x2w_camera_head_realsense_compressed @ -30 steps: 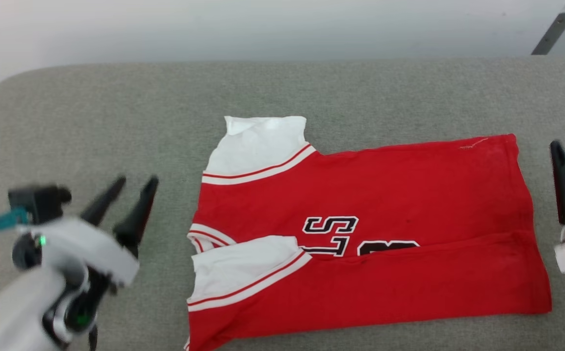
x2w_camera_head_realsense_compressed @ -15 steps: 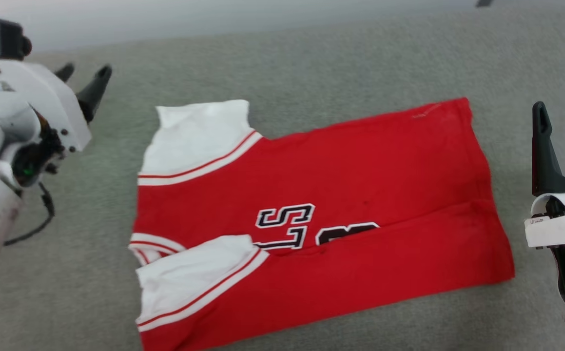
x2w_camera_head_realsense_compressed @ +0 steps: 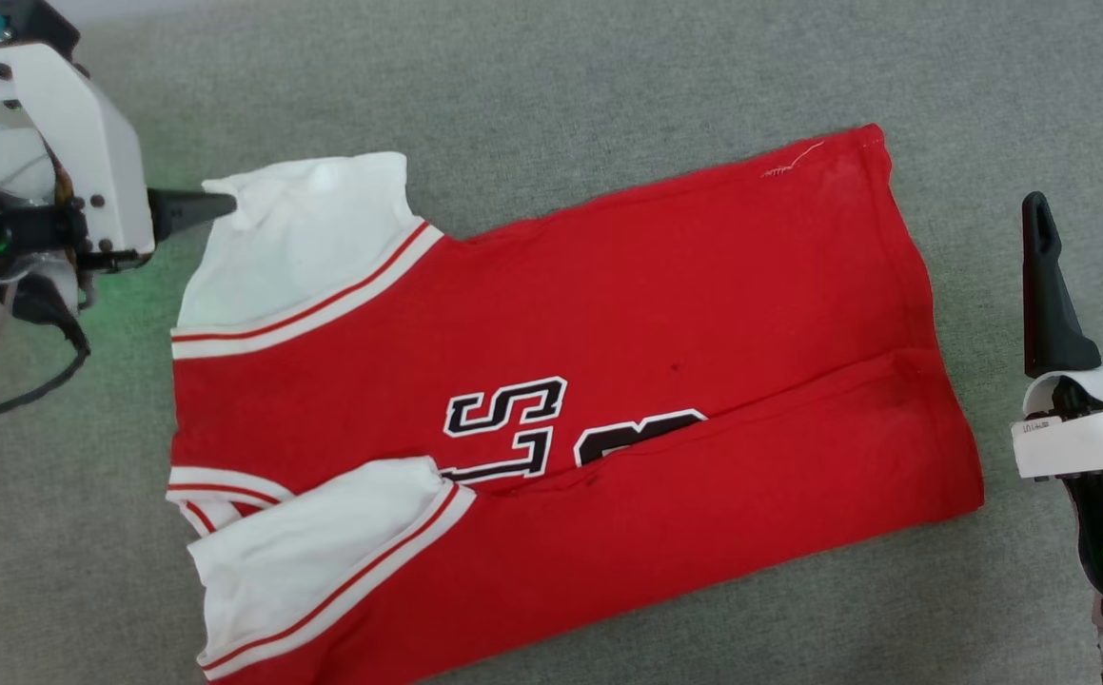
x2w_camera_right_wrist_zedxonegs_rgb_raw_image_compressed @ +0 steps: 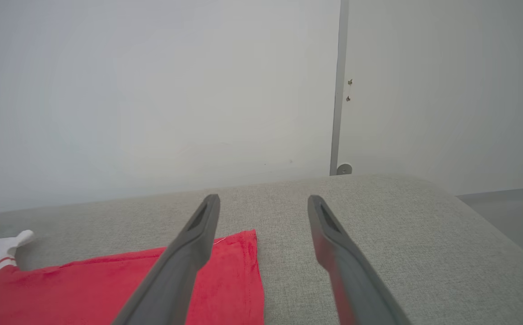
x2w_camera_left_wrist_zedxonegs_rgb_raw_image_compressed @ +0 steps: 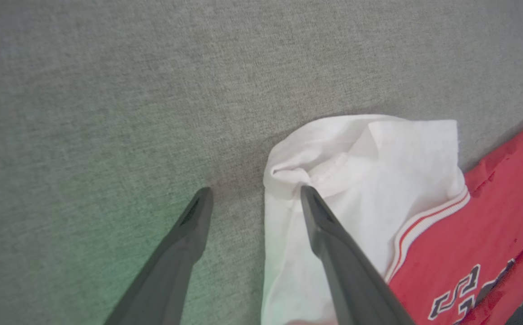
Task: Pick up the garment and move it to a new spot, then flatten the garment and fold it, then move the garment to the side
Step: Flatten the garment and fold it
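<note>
Overhead, shows garment (x2w_camera_head_realsense_compressed: 608, 314) flat on cushion (x2w_camera_head_realsense_compressed: 608, 76), white sleeve (x2w_camera_head_realsense_compressed: 304, 228) touching left gripper (x2w_camera_head_realsense_compressed: 226, 204) at its tip; right gripper (x2w_camera_head_realsense_compressed: 1078, 197) spread, just clear of hem. Left wrist: straddles sleeve edge (x2w_camera_left_wrist_zedxonegs_rgb_raw_image_compressed: 270, 198), fingers (x2w_camera_left_wrist_zedxonegs_rgb_raw_image_compressed: 329, 234) apart. Right wrist: points spread fingers (x2w_camera_right_wrist_zedxonegs_rgb_raw_image_compressed: 198, 234) over cushion, garment (x2w_camera_right_wrist_zedxonegs_rgb_raw_image_compressed: 85, 289) low beside one.

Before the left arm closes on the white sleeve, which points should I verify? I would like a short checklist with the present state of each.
1. The left gripper is open: ok.
2. Its fingers straddle the edge of the white sleeve: ok, one is over the sleeve and one over the grey cushion.
3. The fingers touch the fabric: cannot tell.
4. The right gripper is open: ok.
5. The right gripper is placed on the garment: not ok, it stands beside the hem, apart from it.
</note>
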`<state>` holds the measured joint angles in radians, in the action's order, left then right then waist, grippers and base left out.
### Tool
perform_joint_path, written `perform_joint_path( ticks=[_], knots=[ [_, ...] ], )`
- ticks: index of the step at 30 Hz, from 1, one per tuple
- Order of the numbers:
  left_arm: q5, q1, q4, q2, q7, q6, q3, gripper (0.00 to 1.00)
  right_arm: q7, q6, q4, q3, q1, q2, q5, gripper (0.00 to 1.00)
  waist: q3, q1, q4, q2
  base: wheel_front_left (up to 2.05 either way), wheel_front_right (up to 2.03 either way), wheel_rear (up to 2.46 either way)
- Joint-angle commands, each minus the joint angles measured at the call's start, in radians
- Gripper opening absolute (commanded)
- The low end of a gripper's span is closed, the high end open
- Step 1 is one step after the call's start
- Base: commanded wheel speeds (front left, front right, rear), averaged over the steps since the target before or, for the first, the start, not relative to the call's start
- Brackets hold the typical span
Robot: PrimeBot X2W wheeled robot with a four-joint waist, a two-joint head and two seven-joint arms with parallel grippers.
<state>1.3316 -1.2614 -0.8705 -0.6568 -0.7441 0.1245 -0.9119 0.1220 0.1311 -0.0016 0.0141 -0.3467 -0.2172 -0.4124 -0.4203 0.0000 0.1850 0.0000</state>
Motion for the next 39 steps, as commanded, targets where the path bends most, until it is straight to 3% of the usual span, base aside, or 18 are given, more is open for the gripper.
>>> perform_joint_path(
  ticks=[1,11,12,13,16,21,28,33,39],
  knots=[
    [0.020,-0.009,0.000,0.006,-0.023,0.007,0.004,1.00,0.002,-0.001,0.004,-0.004,-0.012,-0.002,-0.002,1.00,-0.010,0.0000,0.002,0.0000,0.00,0.00,0.00],
    [0.023,-0.003,0.062,-0.002,-0.050,0.006,-0.027,0.98,0.003,-0.001,0.012,-0.019,-0.030,0.001,-0.018,1.00,-0.035,0.0000,0.000,0.0000,0.00,0.00,0.00],
    [0.014,0.000,0.062,-0.001,-0.040,0.006,-0.034,0.67,-0.003,-0.001,0.013,-0.026,-0.034,-0.003,-0.020,1.00,-0.041,0.0000,0.000,0.0000,0.00,0.00,0.00],
    [0.006,0.001,0.057,0.001,-0.027,0.006,-0.039,0.46,-0.007,-0.001,0.014,-0.034,-0.036,-0.007,-0.022,1.00,-0.046,0.0000,0.001,0.0000,0.00,0.00,0.00],
    [-0.011,0.001,0.045,0.014,0.024,0.006,-0.047,0.00,-0.042,-0.001,0.020,-0.075,-0.057,-0.031,-0.034,1.00,-0.058,0.0000,0.004,0.0000,0.00,0.00,0.00],
    [0.014,0.013,0.058,0.031,0.028,0.006,-0.060,0.00,-0.225,-0.001,0.041,-0.199,-0.136,-0.133,-0.049,1.00,-0.065,0.0000,0.006,0.0000,0.00,0.00,0.00],
    [0.036,0.008,0.103,0.025,0.028,0.006,-0.076,0.00,-0.647,-0.001,0.160,-0.332,-0.367,-0.247,-0.164,1.00,-0.074,0.0000,-0.014,0.0000,0.00,0.00,0.00],
    [0.069,0.011,0.161,0.026,0.033,0.006,-0.081,0.00,-0.897,-0.001,0.293,-0.359,-0.537,-0.248,-0.246,1.00,-0.088,0.0000,-0.045,0.0000,0.00,0.00,0.00],
    [0.077,-0.005,0.199,0.016,0.035,0.006,-0.100,0.00,-1.018,-0.001,0.463,-0.383,-0.672,-0.227,-0.240,1.00,-0.108,0.0000,-0.076,0.0000,0.00,0.00,0.00]
  ],
)
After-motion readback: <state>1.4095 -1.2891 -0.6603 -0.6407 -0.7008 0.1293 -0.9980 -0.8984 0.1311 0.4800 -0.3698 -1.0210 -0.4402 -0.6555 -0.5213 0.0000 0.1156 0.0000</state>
